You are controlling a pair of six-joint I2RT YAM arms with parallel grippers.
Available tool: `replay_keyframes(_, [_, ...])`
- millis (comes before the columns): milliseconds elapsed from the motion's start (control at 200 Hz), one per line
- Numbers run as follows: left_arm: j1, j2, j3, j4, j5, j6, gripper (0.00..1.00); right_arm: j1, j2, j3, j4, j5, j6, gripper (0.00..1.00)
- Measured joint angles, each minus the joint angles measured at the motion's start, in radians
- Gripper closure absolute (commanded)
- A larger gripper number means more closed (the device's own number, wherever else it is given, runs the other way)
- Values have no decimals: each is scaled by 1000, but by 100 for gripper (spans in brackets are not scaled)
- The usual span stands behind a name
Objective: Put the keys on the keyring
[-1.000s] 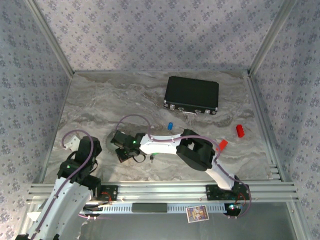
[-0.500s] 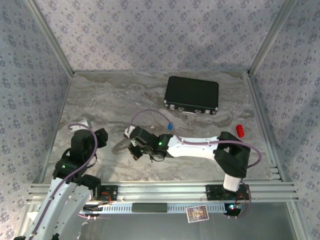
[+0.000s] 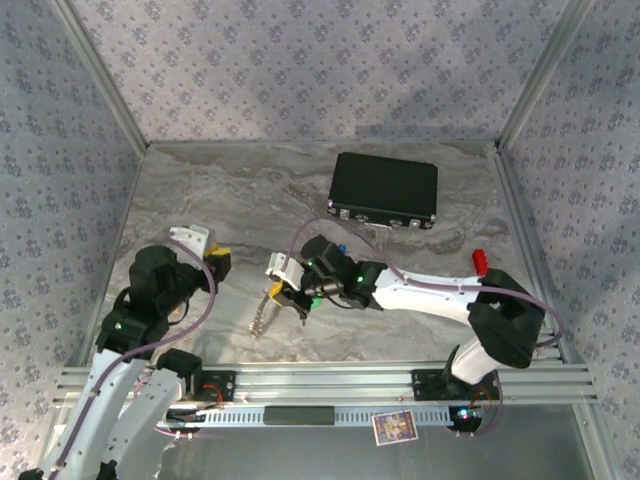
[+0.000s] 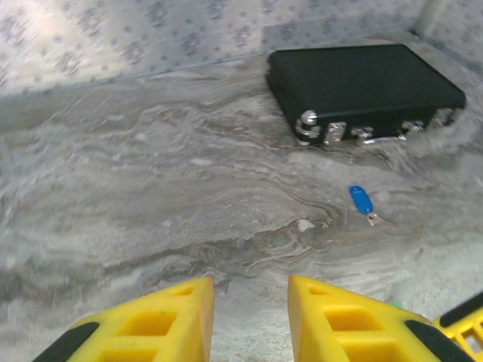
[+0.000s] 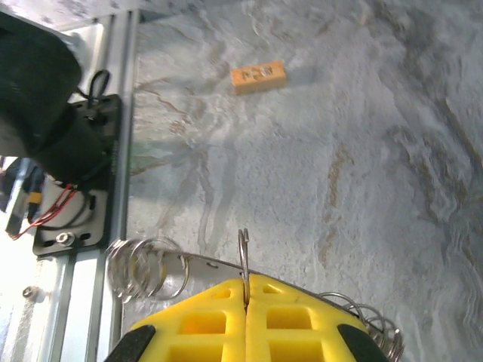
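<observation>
My right gripper (image 3: 278,292) is shut on the keyring (image 3: 262,317), which dangles from it well above the table, left of centre. In the right wrist view the yellow fingers (image 5: 198,324) pinch one thin ring (image 5: 244,253) upright, and coils of wire rings (image 5: 143,268) stick out on both sides. The blue key (image 4: 361,200) lies flat on the table in front of the black case. A small green bit (image 4: 394,305) peeks out low on the right; I cannot tell if it is the green key. My left gripper (image 4: 250,309) hovers open and empty to the left.
A black rectangular case (image 3: 384,190) lies at the back, right of centre. A red brick (image 3: 479,260) sits at the right, and an orange brick (image 5: 258,76) lies on the marble. The aluminium rail (image 3: 320,380) runs along the near edge.
The right gripper has lifted the keyring off the table, and it now hangs below the fingers. The left gripper has swung forward and to the right, toward the ring.
</observation>
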Motion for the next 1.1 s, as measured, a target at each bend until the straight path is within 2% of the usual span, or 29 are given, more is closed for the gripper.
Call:
replay_keyframes(85, [0, 40, 35, -5, 97, 109, 91, -13, -24, 0, 0, -55, -60, 100])
replay_keyframes(170, [-6, 64, 46, -36, 203, 235, 100, -13, -46, 0, -6, -101, -112, 100])
replay_keyframes(345, [-26, 68, 28, -126, 404, 458, 99, -13, -74, 0, -48, -137, -178, 100])
replay_keyframes(490, [-37, 28, -39, -136, 509, 536, 87, -13, -92, 0, -88, -134, -208, 100])
replay_keyframes(565, [-44, 5, -67, -134, 541, 553, 83, -13, -104, 0, -108, -129, -214, 100])
replay_keyframes(785, [-68, 3, -147, -100, 600, 554, 83, -11, -132, 0, -136, -88, -217, 100])
replay_keyframes(1099, [-119, 29, -204, -3, 622, 527, 83, 18, -142, -8, -158, -26, -219, 100])
